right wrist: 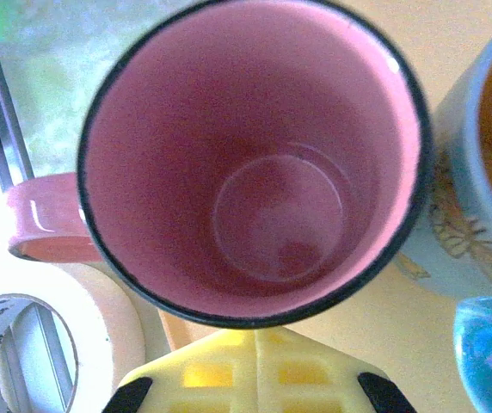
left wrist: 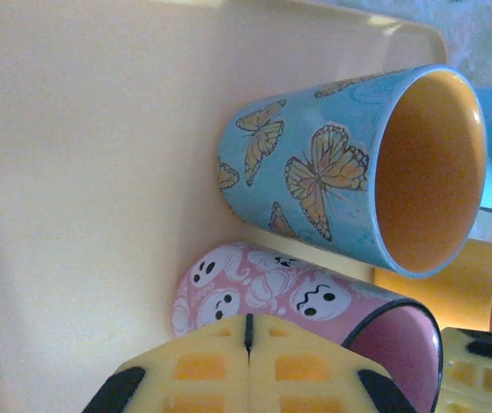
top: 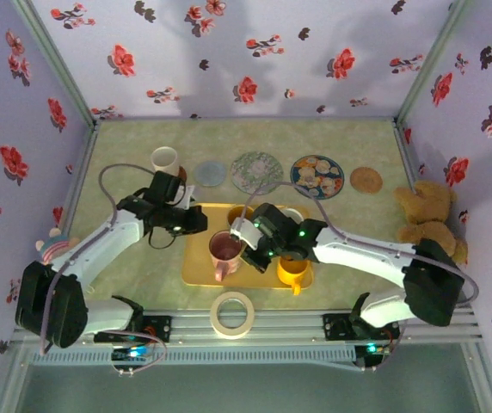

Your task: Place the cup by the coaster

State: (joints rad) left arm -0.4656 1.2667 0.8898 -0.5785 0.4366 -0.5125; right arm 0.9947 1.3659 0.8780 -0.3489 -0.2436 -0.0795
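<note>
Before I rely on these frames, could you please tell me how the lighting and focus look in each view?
Top view: dim, purplish cast, soft shadows on the back wall. Left wrist view: the tray is washed out pale, the butterfly cup sharp, the left tool blurred. Right wrist view: the pink mug is slightly soft, glare on its handle, the right tool blurred.

Booth walls (top: 229, 52) pale lilac, printed with red and dark flowers; grey metal corner posts (top: 57, 60); mottled green table top (top: 117, 142); aluminium rail (top: 289, 331) along near edge; dim light.
</note>
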